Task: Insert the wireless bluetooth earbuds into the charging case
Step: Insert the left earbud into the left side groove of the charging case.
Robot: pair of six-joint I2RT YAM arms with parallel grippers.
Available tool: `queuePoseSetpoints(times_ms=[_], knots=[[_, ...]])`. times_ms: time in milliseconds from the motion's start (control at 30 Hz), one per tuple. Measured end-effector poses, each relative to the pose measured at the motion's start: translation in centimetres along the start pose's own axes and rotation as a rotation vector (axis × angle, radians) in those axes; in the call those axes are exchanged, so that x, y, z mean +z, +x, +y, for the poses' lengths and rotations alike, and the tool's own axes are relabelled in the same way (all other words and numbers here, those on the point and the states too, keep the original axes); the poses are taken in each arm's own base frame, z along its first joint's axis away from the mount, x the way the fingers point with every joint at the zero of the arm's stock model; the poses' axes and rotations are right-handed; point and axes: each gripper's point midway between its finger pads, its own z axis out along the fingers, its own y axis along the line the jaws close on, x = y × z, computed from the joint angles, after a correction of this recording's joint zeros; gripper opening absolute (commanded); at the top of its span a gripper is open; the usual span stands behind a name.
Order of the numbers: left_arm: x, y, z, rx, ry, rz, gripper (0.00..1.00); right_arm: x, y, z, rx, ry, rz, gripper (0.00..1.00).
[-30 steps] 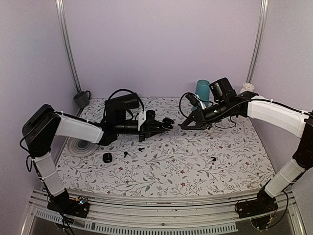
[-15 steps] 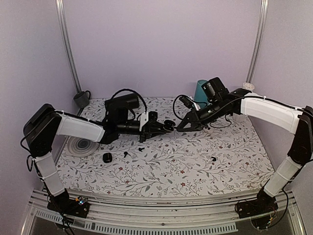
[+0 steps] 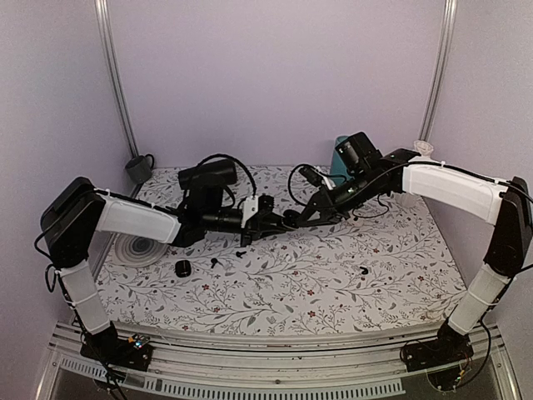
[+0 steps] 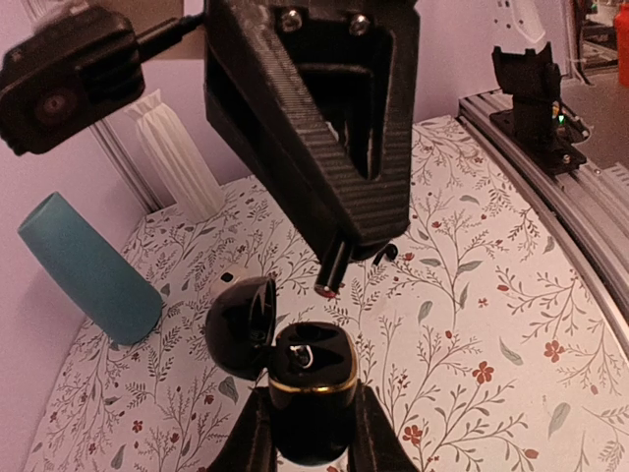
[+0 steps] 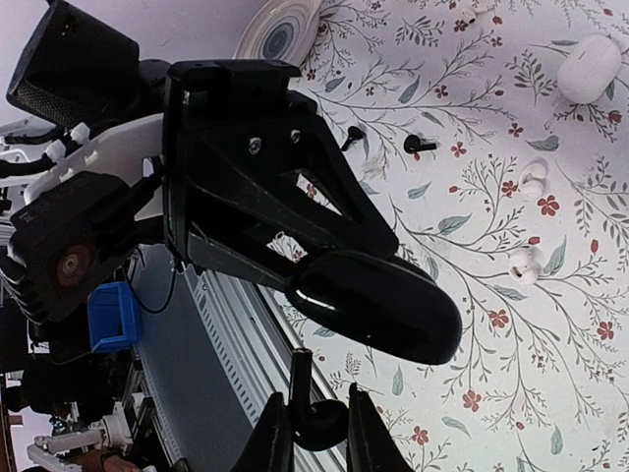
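Left pincer point(image 4: 313, 398) cut off at bottom edge.

High overview; close opposed wrist views sharing charging case point(image 4: 313, 393)

I am seeing no word, number or brand that can be read anywhere (the tablecloth point(image 3: 333, 283) is showing only printed leaves and flowers), and the black charging case point(image 4: 305, 388), black earbud point(image 5: 319, 425) and teal cylinder point(image 4: 84, 270) are bearing none.
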Motion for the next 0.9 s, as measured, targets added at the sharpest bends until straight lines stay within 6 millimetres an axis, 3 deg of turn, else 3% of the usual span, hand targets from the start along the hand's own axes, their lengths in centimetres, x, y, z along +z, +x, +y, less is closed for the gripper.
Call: queuePoseSetpoints(times_ms=[900], knots=[[1.2, 0.3, -1.6, 0.013, 0.036, 0.028, 0.00, 1.4, 0.5, -0.6, 0.024, 0.006, 0.045, 0.14]])
